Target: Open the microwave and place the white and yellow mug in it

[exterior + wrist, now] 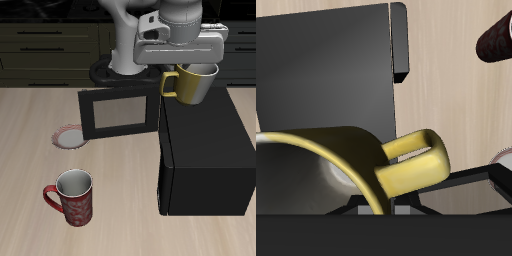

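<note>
White and yellow mug [194,83] clamped in end effector [196,66]

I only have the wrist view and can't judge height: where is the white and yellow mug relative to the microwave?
Observer: The white and yellow mug hangs above the microwave top, near its back edge, not before the opening.
Operator: Is the door fully open?
Observer: The door is swung wide, its window facing the table's front.
Operator: Anything else standing nearby?
Observer: A red mug stands upright near the table's front edge, apart from the microwave.
</note>
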Motion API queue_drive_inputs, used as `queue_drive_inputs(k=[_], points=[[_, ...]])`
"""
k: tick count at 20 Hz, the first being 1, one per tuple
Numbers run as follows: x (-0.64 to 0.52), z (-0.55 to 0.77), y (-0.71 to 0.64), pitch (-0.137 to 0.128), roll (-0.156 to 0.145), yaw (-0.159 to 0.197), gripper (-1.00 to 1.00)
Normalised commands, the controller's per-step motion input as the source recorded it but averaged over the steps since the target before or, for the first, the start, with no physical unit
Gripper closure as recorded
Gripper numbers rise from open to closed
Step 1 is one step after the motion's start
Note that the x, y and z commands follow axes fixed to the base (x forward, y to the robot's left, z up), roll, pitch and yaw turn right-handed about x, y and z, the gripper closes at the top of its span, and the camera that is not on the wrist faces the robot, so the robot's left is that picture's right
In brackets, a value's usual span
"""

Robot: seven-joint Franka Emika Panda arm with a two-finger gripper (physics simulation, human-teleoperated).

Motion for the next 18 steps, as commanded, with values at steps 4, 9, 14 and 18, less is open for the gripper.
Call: queue_drive_inputs(k=[4, 9, 14, 18], points=[[-0.14, 0.27, -0.58, -0.05, -0.044, 0.015, 1.0], [-0.12, 0.17, -0.59, -0.032, -0.033, 0.03, 1.0], [-0.12, 0.08, -0.42, -0.018, -0.015, 0.019, 1.0], [-0.12, 0.02, -0.6, 0.001, -0.039, 0.012, 1.0]])
